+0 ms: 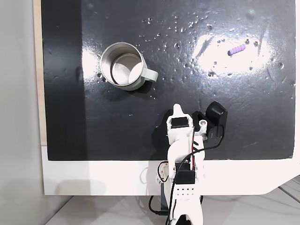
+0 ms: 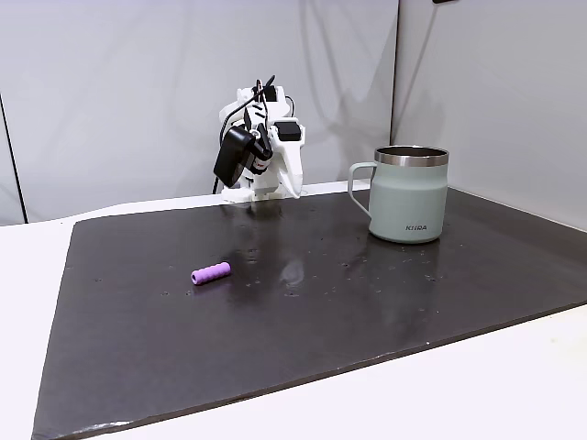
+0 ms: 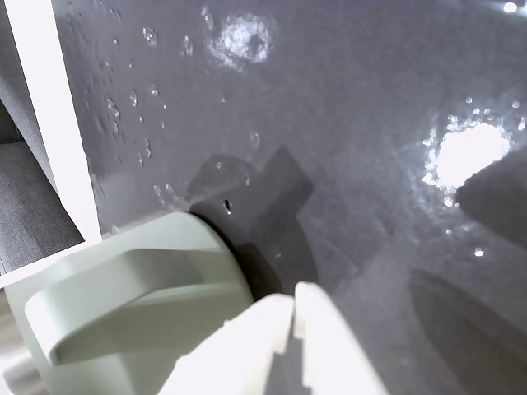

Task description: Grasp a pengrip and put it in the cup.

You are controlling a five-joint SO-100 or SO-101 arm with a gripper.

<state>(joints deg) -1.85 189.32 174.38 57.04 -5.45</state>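
The little lilac ribbed soft pengrip [image 1: 236,49] lies alone on the black counter [image 2: 367,302], well apart from the mint-green metal-lined cup [image 1: 123,65]. Your white tool [image 3: 292,317] is closed on nothing, folded back near the arm's base — open wide first, then come down across its short width.

Open mat [image 1: 187,84] around pengrip [image 1: 236,49]

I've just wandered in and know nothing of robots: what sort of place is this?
Probably a small robot test bench: a white robot arm on a white table, a dark mat laid out, and plain grey panel walls behind.
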